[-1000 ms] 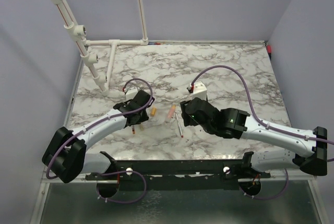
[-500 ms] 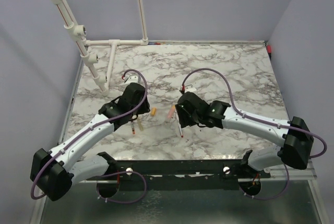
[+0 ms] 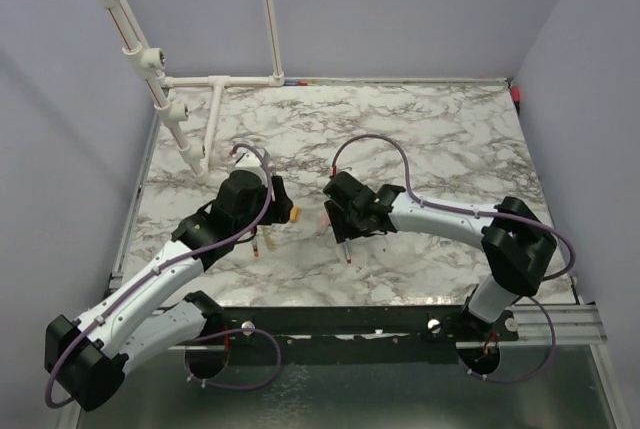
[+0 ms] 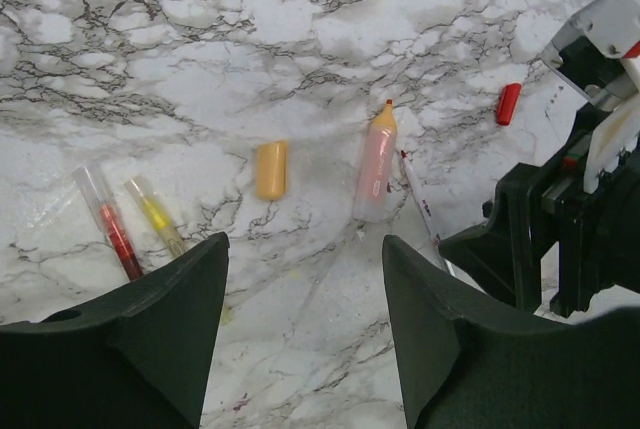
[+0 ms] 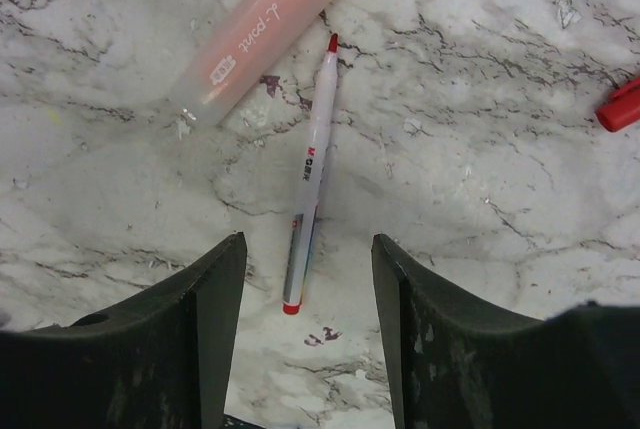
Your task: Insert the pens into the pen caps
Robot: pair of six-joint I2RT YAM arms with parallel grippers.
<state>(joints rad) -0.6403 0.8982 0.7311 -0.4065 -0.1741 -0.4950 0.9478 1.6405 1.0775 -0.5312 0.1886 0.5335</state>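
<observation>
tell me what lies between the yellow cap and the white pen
The salmon-pink barrel lies between yellow cap and white pen, shown in the left wrist view.

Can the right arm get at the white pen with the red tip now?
Probably yes: the open right gripper hangs over the white pen, nothing covering it; the pink pen lies just beside its tip.

marble table (image 3: 450, 139) under loose pens (image 5: 308, 174) and caps (image 4: 271, 170)
</observation>
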